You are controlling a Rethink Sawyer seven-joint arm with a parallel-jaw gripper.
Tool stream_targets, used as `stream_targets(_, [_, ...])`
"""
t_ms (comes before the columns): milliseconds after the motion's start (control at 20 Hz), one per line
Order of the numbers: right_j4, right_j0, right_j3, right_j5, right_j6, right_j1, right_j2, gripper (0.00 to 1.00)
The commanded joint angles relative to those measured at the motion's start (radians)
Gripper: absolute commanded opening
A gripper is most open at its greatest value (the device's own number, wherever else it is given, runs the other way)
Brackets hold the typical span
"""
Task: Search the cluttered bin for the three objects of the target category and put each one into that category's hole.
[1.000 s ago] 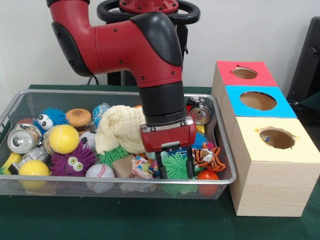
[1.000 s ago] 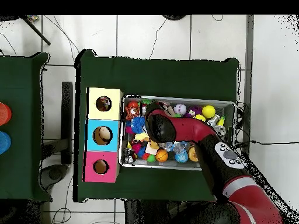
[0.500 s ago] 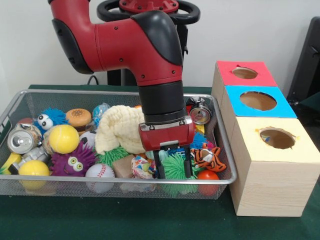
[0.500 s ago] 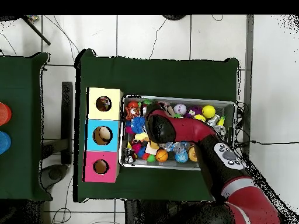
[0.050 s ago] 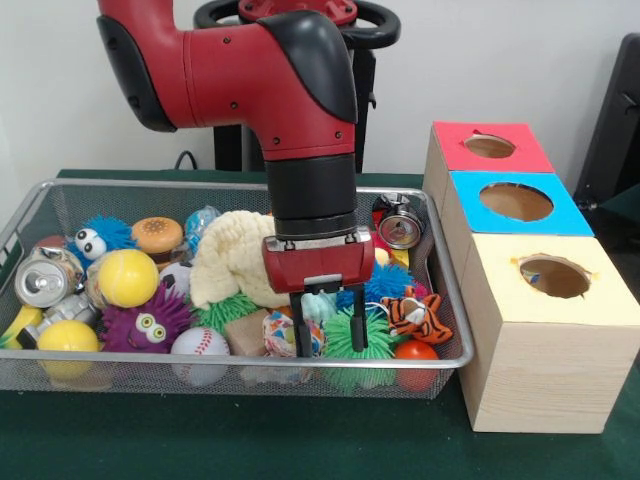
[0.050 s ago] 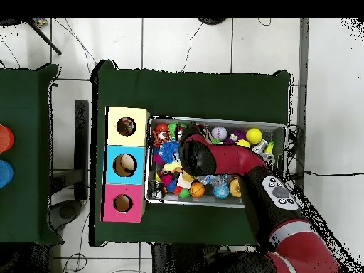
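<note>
A wire mesh bin (image 5: 120, 375) holds a jumble of toys. My gripper (image 5: 329, 345) hangs open low in the bin's right half. Its right finger is in front of a green spiky ball (image 5: 348, 338) and its left one is at a patterned ball (image 5: 278, 333). A small pale teal piece shows high between the fingers. A toy tiger (image 5: 413, 314) and an orange ball (image 5: 414, 352) lie just right of the gripper. In the overhead view the red arm (image 6: 220, 158) covers the gripper and the middle of the bin (image 6: 284, 128).
Three boxes with round holes stand right of the bin: red (image 5: 445, 140), blue (image 5: 570, 215) and cream (image 5: 540, 350). A cream cloth (image 5: 238, 255), a baseball (image 5: 199, 343), a yellow ball (image 5: 128, 277), a purple fuzzy toy (image 5: 150, 320) and a can (image 5: 42, 278) fill the bin's left side.
The gripper has shifted left in the front view and risen slightly, from beside the tiger toward the patterned ball. Its fingers keep the same spread.
</note>
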Motion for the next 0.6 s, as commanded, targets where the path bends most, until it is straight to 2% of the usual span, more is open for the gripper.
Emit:
stream_targets(50, [0.037, -0.006, -0.047, -0.047, 0.174, -0.012, -0.037, 1.00])
stream_targets(600, [0.032, -0.007, -0.056, -0.050, 0.163, -0.004, -0.037, 1.00])
